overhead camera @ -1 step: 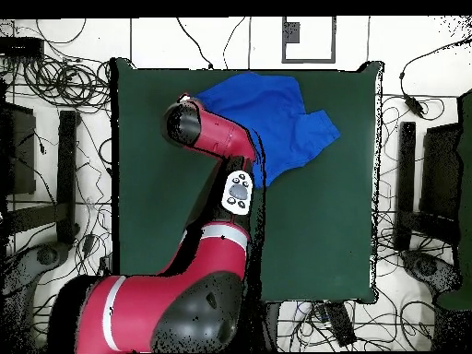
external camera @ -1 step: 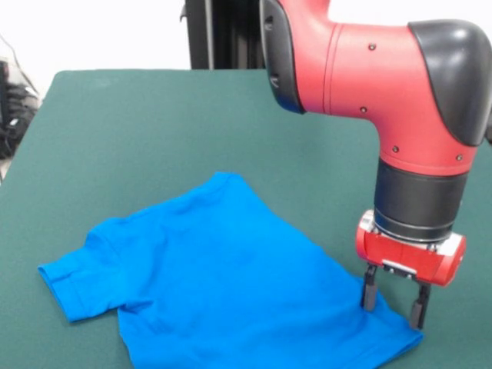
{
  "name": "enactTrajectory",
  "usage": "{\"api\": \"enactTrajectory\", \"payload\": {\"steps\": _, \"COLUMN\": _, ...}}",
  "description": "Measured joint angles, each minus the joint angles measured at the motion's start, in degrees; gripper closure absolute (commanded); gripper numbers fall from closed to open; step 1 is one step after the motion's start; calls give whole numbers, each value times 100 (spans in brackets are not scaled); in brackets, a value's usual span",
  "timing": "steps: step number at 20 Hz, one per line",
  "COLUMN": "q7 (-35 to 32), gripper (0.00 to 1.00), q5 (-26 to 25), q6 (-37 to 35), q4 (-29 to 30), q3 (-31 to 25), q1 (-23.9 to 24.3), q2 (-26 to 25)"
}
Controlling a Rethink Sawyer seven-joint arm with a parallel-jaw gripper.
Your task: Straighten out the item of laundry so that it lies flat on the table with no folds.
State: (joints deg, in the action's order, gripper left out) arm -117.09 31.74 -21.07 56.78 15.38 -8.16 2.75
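Front view shows my claw (external camera @ -1 step: 393, 300) hanging straight down from the red and black arm (external camera @ -1 step: 384, 69), its two dark fingers (external camera @ -1 step: 370, 290) spread apart with a clear gap between them. Nothing is held. The fingertips reach down to one corner of the shirt (external camera @ -1 step: 223, 284), at or just above the cloth; I cannot tell whether they press on it.

The shirt is bright blue, short-sleeved, thin and plain. It lies mostly spread on the table (external camera @ -1 step: 138, 131), with one sleeve (external camera @ -1 step: 73, 280) sticking out on the side away from my claw. Soft ripples cross the body, and a fold shows near the armpit. I judge it light and limp: it will drape, bunch and slide rather than keep any shape. A pinch at a corner or hem, right where my fingers stand, looks like the best hold, followed by a low pull outward to draw the wrinkles flat. Lifting high would likely make it crumple.

The table top is dark green and looks felt-like, so I expect the fabric to drag on it somewhat.

Overhead view shows the shirt (overhead camera @ -1 step: 267, 115) near one edge of the table (overhead camera @ -1 step: 323, 230), with much bare green elsewhere. Cables (overhead camera @ -1 step: 55, 74) and dark stands (overhead camera @ -1 step: 66, 175) crowd the floor around it.
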Motion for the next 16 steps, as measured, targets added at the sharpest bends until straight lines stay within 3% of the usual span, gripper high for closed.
{"api": "enactTrajectory", "payload": {"steps": 16, "q7": 0, "gripper": 0, "q5": -24, "q6": -280, "q4": 2, "q3": 31, "q1": 1, "q2": 78}}
